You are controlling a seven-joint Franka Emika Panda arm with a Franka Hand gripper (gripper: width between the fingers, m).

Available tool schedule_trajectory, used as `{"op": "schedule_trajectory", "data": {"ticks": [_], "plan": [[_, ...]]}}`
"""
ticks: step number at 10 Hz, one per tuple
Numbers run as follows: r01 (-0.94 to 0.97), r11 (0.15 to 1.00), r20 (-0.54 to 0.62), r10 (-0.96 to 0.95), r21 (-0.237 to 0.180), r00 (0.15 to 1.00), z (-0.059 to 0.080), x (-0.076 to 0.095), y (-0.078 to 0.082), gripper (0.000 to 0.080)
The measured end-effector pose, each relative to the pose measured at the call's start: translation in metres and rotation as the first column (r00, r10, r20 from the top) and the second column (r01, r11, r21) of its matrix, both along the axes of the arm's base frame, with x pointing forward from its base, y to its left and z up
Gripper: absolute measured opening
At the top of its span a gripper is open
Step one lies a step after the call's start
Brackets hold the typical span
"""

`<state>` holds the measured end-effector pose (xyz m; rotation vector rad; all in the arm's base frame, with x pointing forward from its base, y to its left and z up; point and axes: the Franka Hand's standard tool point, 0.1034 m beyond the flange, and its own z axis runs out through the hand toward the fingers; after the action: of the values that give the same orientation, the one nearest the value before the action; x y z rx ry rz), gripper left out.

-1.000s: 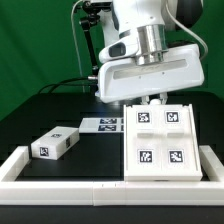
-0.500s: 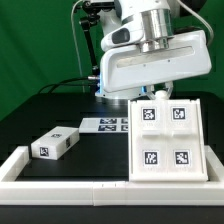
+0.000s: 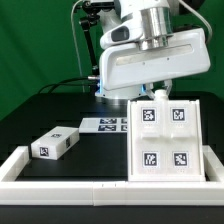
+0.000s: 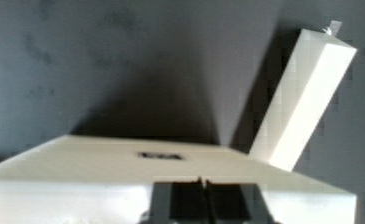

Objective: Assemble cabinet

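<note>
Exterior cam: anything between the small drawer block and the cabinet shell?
Bare black table between drawer block and cabinet shell in the exterior view; the marker board lies slightly farther back.

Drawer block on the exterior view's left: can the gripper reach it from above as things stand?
Probably yes. The drawer block lies free on the table, with nothing over it. The gripper is at the top edge of the cabinet shell, near the middle; whether it grips that shell is unclear.

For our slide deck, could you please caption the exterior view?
Panda arm directly above the four-tag cabinet shell; a tagged drawer block lies apart at the exterior view's left.
</note>
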<state>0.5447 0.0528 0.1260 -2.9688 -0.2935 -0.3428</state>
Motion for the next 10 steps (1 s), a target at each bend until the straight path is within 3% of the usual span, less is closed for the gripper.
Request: {"op": "schedule_trajectory", "data": {"ticks": [3, 5, 8, 10], "plan": [[-0.005, 1.0, -0.028, 0.006, 0.016, 1.0, 0.019, 0.019, 0.004, 0.0003], [-0.005, 1.0, -0.034, 0.006, 0.028, 0.999, 0.018, 0.029, 0.007, 0.0003], [0.0, 1.0, -0.037, 0.001, 0.031, 0.999, 0.016, 0.029, 0.009, 0.0015], [-0.002, 1.0, -0.039, 0.003, 0.028, 0.999, 0.012, 0.025, 0.007, 0.0368]]}}
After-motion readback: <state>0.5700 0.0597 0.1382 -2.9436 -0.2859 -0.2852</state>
